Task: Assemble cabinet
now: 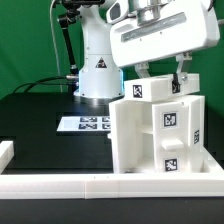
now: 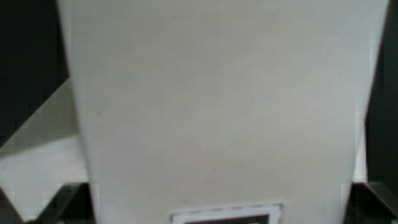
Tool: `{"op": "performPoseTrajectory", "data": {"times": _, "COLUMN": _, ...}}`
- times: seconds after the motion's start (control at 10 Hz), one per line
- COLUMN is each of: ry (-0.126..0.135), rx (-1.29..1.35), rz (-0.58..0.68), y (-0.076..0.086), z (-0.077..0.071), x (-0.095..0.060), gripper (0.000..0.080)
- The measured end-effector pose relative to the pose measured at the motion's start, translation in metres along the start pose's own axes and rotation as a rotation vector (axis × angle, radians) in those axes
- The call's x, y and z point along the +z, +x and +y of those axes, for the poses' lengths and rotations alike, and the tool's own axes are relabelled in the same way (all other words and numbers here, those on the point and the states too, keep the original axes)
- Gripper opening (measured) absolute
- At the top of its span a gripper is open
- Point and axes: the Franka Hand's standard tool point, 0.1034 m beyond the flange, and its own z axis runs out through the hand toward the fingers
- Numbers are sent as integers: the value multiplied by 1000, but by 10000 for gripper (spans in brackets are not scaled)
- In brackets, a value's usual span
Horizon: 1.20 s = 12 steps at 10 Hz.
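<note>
The cabinet [image 1: 150, 135] is a white blocky box with black-and-white tags, standing at the exterior view's right against the front rail. My gripper [image 1: 161, 78] comes down from above and straddles its tagged top part [image 1: 157, 90], with one finger [image 1: 143, 70] on each side. In the wrist view the white panel [image 2: 214, 100] fills the frame between the dark fingertips [image 2: 63, 205], and a tag [image 2: 228, 214] shows at its edge. The jaws press against both sides of the panel. The panel hides the pads' contact.
The marker board [image 1: 85, 124] lies flat on the black table behind and to the left of the cabinet. A white rail [image 1: 90, 184] runs along the front, with a short stub [image 1: 5, 150] at the left. The robot's base [image 1: 98, 70] stands at the back.
</note>
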Motion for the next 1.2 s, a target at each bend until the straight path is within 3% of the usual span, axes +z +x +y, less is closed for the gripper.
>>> {"op": "performPoseTrajectory", "data": {"times": 0.8, "ry": 8, "rx": 549, "rz": -62, "y": -9, "z": 0, "x": 1, "gripper": 560}}
{"op": "performPoseTrajectory", "data": {"times": 1.2, "ry": -2, "rx": 888, "rz": -94, "y": -19, "z": 1, "x": 5, "gripper": 560}}
